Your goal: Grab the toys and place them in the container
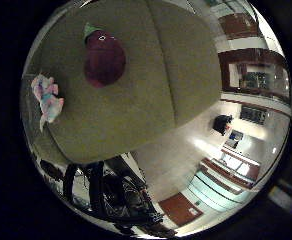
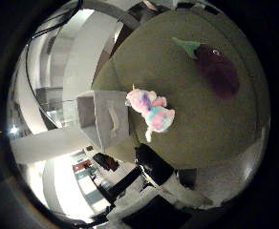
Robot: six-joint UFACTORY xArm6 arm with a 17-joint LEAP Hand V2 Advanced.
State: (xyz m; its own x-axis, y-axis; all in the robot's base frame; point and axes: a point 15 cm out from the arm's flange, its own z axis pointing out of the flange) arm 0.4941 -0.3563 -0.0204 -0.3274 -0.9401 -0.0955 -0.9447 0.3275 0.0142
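A purple eggplant plush with a green top (image 1: 104, 58) lies on an olive-green cushioned seat (image 1: 176, 70). A pastel pink and blue plush animal (image 2: 151, 108) lies near the seat's edge, away from the eggplant plush (image 2: 216, 69). A grey fabric box container (image 2: 106, 114) stands just off that edge, beside the pastel plush. My hand (image 1: 101, 190) is well above the seat, away from both toys. Its fingers show in neither view.
Beyond the seat there is a glossy light floor (image 1: 191, 150), with wooden doors and cabinets (image 1: 248, 70) along the far wall. White walls and a bright window (image 2: 53, 95) lie behind the container.
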